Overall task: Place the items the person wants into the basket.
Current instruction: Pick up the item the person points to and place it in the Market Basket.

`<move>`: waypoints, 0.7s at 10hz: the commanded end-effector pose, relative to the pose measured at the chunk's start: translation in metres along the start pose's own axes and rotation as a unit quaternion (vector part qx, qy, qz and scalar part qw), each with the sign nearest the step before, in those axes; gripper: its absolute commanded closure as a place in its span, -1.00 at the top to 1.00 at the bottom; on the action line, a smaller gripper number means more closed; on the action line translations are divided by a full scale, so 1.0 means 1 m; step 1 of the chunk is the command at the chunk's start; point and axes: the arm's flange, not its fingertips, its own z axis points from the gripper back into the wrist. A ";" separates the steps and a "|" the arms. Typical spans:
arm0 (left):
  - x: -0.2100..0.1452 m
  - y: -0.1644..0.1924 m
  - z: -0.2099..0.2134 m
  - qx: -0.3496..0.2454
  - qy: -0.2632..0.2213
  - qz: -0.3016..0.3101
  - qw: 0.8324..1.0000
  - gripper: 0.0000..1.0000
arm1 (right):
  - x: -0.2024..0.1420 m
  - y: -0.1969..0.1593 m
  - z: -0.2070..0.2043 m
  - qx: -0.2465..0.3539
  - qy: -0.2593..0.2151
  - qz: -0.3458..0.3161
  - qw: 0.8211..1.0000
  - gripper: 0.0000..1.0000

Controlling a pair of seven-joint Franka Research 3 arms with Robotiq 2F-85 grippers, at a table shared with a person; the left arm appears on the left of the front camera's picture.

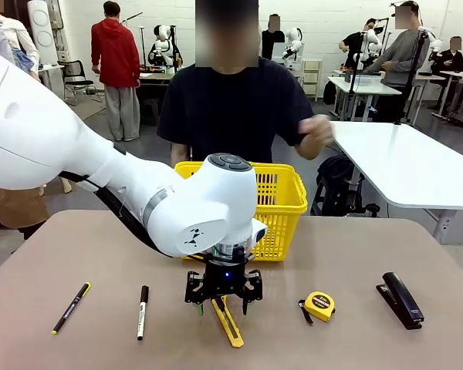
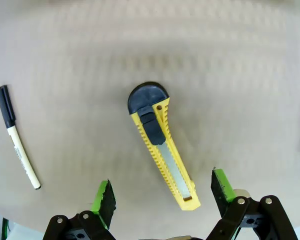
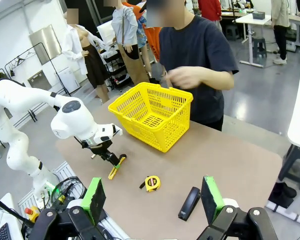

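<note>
The yellow-and-black utility knife (image 1: 228,321) (image 2: 160,145) lies flat on the table near its front edge. My left gripper (image 1: 222,299) (image 2: 163,191) hangs just above it, open, its green-padded fingers (image 2: 104,197) standing on either side of the knife with nothing gripped. The white marker with a black cap (image 1: 142,312) (image 2: 18,150) lies to the left, the round tape measure (image 1: 319,305) (image 3: 151,183) to the right. Behind stands the yellow basket (image 1: 287,202) (image 3: 162,142). A person (image 1: 231,108) faces it, one hand (image 1: 318,136) raised. My right gripper (image 3: 152,197) is open, high above the table.
A thin black pen with a yellow tip (image 1: 71,308) lies at the far left. At the far right lies a black stapler (image 1: 401,299) (image 3: 189,202). My left arm (image 1: 77,162) crosses above the table's left half. A white table (image 1: 417,166) stands beyond the right corner.
</note>
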 end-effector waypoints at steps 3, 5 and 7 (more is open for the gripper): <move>0.000 -0.019 -0.022 0.000 -0.024 0.000 1.000 1.00 | 0.001 -0.001 -0.001 0.011 -0.007 0.006 1.000 1.00; 0.000 -0.019 -0.023 -0.003 -0.028 -0.004 1.000 1.00 | 0.001 -0.001 -0.001 0.011 -0.007 0.006 1.000 1.00; 0.001 -0.021 -0.026 -0.008 -0.028 -0.006 1.000 1.00 | 0.001 -0.001 -0.001 0.011 -0.007 0.006 1.000 1.00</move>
